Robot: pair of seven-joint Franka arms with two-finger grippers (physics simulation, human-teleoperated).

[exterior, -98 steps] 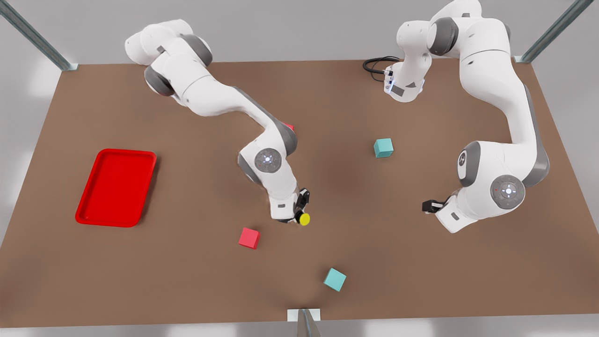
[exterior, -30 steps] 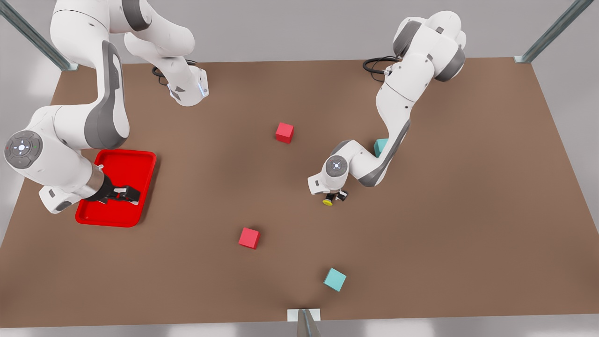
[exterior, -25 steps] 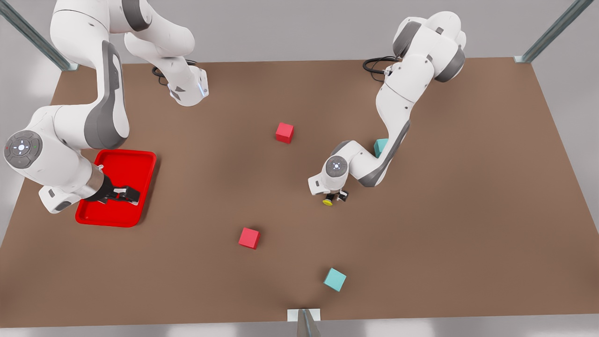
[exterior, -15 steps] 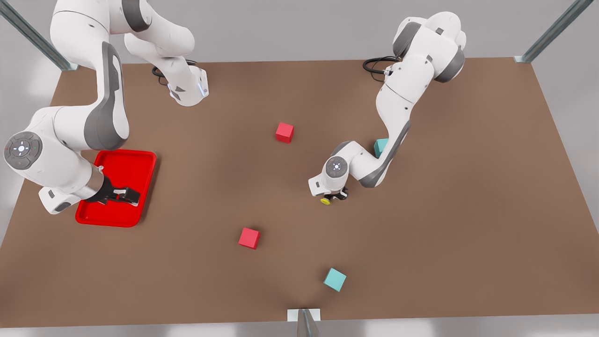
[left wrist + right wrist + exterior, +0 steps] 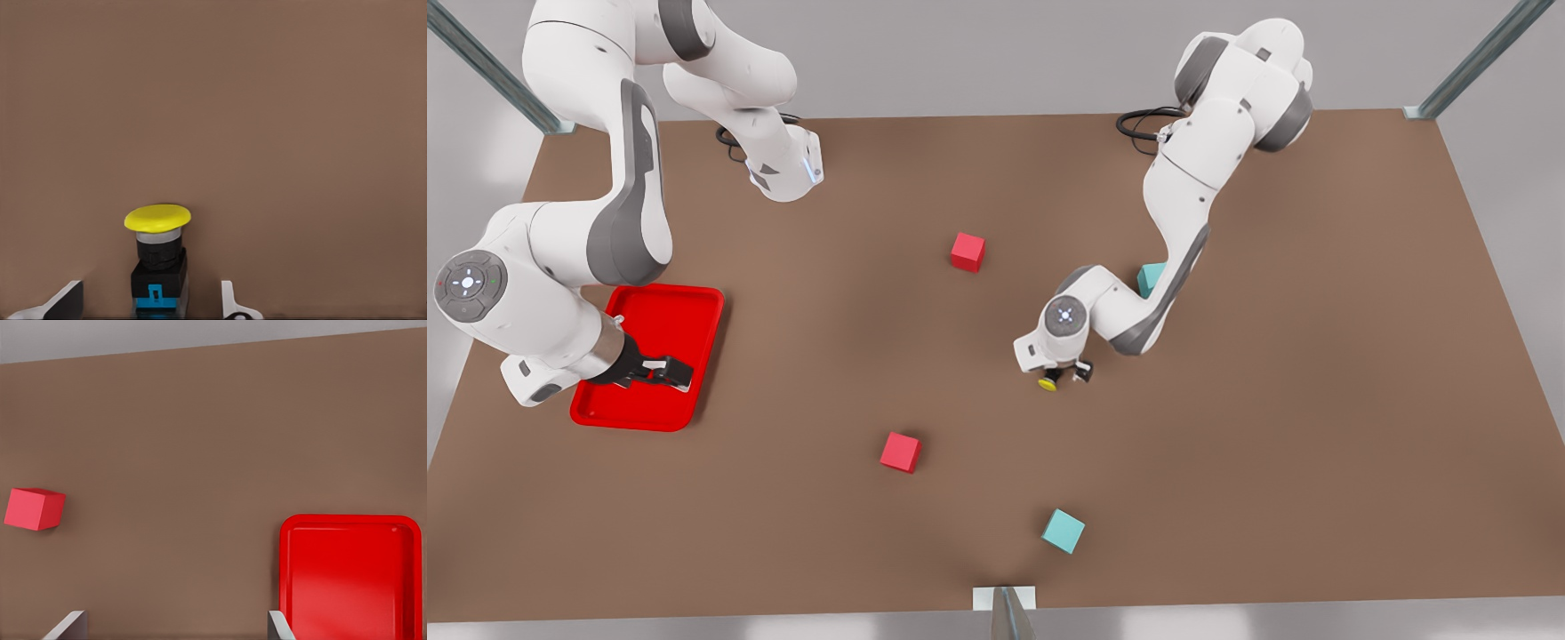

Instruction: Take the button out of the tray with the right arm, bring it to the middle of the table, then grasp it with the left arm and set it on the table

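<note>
The left gripper (image 5: 1064, 377) stands spread around the button (image 5: 157, 257) on the table (image 5: 1316, 400) — fingers apart from it. The right gripper (image 5: 660, 372) waits spread over the tray (image 5: 694, 307) — no writing reads anywhere.

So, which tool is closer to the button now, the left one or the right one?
Left. The left tool stands right at the button near the table's middle, one finger on each side. The right tool waits far off over the tray, open.
</note>
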